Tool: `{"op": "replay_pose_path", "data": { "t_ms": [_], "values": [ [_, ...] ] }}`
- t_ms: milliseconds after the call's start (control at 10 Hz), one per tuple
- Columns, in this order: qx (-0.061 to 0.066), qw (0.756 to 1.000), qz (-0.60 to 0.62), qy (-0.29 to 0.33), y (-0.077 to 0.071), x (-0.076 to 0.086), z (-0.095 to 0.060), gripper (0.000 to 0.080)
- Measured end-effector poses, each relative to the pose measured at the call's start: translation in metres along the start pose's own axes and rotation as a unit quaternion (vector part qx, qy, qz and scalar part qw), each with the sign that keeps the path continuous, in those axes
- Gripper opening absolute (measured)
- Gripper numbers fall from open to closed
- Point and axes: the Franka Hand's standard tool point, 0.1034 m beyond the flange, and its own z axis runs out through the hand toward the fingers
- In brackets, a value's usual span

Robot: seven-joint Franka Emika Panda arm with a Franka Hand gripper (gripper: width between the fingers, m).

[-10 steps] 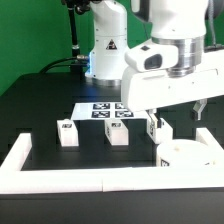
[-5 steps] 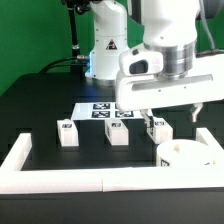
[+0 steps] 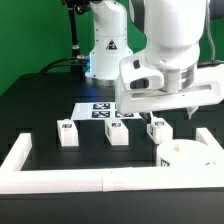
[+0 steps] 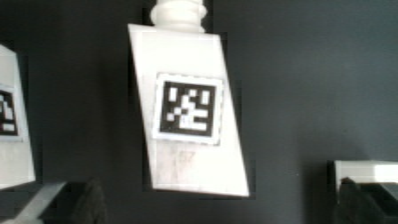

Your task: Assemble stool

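The white round seat (image 3: 190,155) lies at the exterior view's right, by the front wall. Three white tagged leg blocks stand in a row: left (image 3: 67,133), middle (image 3: 118,133), and right (image 3: 158,130), close to the seat. My gripper (image 3: 168,116) hangs above the right leg and the seat, open and empty. In the wrist view one leg block (image 4: 191,110) lies lengthwise with its tag up and its peg at one end. The gripper (image 4: 205,205) is open, and its dark fingers (image 4: 43,205) stand wide apart on either side of the block's near end, apart from it.
The marker board (image 3: 103,112) lies flat behind the legs. A long white border wall (image 3: 90,181) runs along the front and up the exterior view's left. The robot base (image 3: 105,50) stands at the back. A white tagged edge (image 4: 9,110) and a white corner (image 4: 365,170) border the wrist view.
The hand has shifted slightly toward the exterior view's left and tilted a little. The legs, the seat and the marker board have not moved.
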Motion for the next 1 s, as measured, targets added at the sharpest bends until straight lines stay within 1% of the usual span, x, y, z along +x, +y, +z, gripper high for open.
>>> {"op": "replay_pose_path", "data": {
  "t_ms": [100, 200, 300, 400, 500, 600, 700, 800, 900, 1000],
  "values": [
    [0.0, 0.999, -0.001, -0.043, -0.001, -0.003, 0.004, 0.0649],
    [-0.002, 0.995, -0.005, -0.097, -0.003, -0.002, 0.015, 0.0649],
    [0.0, 0.992, -0.006, -0.127, -0.001, 0.005, 0.023, 0.0649],
    [0.002, 0.987, -0.003, -0.162, 0.003, 0.003, 0.027, 0.0649],
    [0.002, 0.984, -0.004, -0.178, 0.002, 0.004, 0.029, 0.0649],
    [0.002, 0.985, -0.004, -0.171, 0.002, 0.008, 0.029, 0.0649],
    [0.002, 0.984, -0.003, -0.177, 0.002, 0.006, 0.03, 0.0649],
    [0.001, 0.98, 0.0, -0.199, 0.003, -0.001, 0.037, 0.0649],
    [-0.003, 0.976, 0.004, -0.216, 0.0, -0.003, 0.042, 0.0649],
    [-0.002, 0.972, 0.004, -0.233, -0.001, -0.007, 0.044, 0.0649]
  ]
}}
